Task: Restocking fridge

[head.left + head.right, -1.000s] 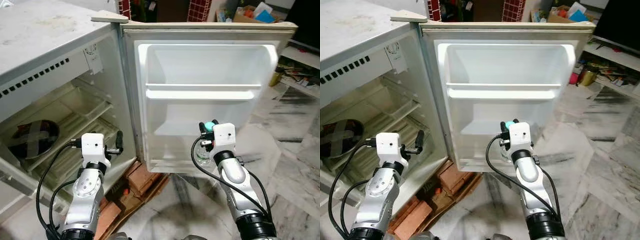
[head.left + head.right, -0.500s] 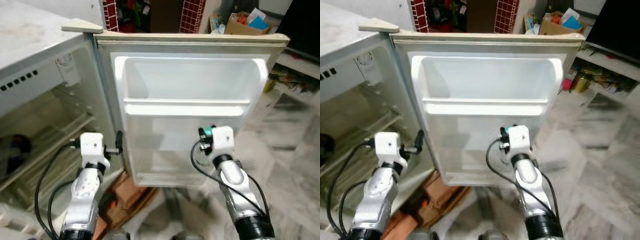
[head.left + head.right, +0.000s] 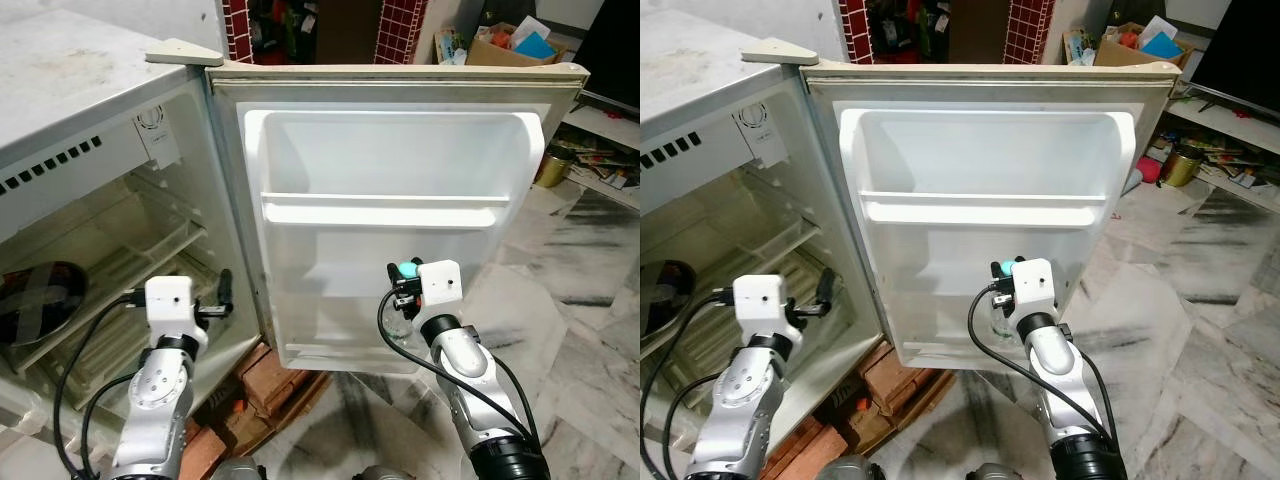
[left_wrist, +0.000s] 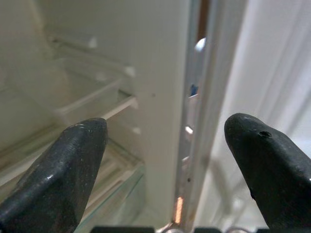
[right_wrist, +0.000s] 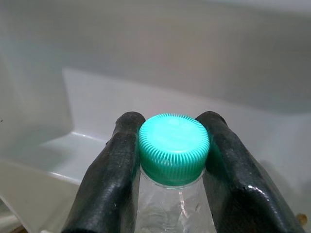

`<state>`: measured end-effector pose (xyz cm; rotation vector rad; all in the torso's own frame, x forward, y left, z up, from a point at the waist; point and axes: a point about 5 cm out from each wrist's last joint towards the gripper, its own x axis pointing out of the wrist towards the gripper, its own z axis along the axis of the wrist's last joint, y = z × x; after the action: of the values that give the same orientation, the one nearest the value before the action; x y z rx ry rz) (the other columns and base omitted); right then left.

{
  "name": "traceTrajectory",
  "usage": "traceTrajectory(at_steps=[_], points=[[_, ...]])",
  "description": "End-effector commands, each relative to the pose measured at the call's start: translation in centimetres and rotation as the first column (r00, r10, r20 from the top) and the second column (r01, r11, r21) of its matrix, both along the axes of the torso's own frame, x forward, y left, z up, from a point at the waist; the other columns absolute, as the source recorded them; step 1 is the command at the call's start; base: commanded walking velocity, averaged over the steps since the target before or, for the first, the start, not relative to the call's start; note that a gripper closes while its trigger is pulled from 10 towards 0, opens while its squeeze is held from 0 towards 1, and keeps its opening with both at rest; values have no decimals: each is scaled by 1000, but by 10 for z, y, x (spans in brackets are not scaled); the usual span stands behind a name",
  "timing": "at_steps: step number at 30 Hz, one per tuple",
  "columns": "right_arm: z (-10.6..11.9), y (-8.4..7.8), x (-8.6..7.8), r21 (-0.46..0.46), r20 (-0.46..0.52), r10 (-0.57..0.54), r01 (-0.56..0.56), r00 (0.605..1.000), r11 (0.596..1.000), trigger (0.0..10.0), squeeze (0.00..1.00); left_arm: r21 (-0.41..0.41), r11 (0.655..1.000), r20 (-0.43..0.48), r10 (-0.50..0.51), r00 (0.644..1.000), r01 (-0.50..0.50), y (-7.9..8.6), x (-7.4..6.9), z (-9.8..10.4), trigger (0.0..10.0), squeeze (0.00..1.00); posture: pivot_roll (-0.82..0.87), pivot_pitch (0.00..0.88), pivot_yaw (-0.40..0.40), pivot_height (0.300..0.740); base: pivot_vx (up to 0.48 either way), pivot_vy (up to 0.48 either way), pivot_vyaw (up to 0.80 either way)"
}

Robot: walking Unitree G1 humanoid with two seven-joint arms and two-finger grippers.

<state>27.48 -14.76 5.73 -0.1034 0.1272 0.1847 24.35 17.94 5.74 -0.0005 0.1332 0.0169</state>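
Observation:
A clear plastic bottle (image 5: 170, 213) with a teal cap (image 3: 408, 269) hangs from my right gripper (image 3: 402, 278), which is shut on its neck just under the cap (image 5: 173, 147). The bottle sits in front of the lower part of the open fridge door (image 3: 390, 150), above the door's bottom shelf (image 3: 350, 352). My left gripper (image 3: 221, 300) is open, held near the front edge of the fridge body beside the door hinge. Its fingers (image 4: 63, 165) stand wide apart with nothing between them.
The fridge interior (image 3: 120, 240) has clear shelves and a dark round pan (image 3: 40, 300) at the left. The door has an upper shelf (image 3: 385, 205). Bricks (image 3: 280, 375) prop up the fridge. Marble floor (image 3: 590, 330) lies to the right, with clutter (image 3: 590, 150) beyond.
The camera has shifted, so the fridge and door sit differently in the picture. My right gripper with the bottle has come lower, toward the door's bottom shelf. The left gripper stays open.

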Motion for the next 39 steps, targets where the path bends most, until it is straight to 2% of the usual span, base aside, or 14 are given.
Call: traceTrajectory(at_steps=[1,21,39], points=[[10,0,7,10,45,0,-1,999,1000,10000,0,-3,1000,0,-4,1000,4,1,0,2,10000,0,-4,0,-10,728,0,0,0],[6,1,5,15,43,-1,1,999,1000,10000,0,4,1000,4,-24,1000,24,-5,4,4,10000,0,-7,0,-4,616,0,0,0],[5,0,7,-8,48,3,-3,999,1000,10000,0,19,1000,10,-1,1000,1,-2,0,4,10000,0,-1,5,-6,616,0,0,0]])
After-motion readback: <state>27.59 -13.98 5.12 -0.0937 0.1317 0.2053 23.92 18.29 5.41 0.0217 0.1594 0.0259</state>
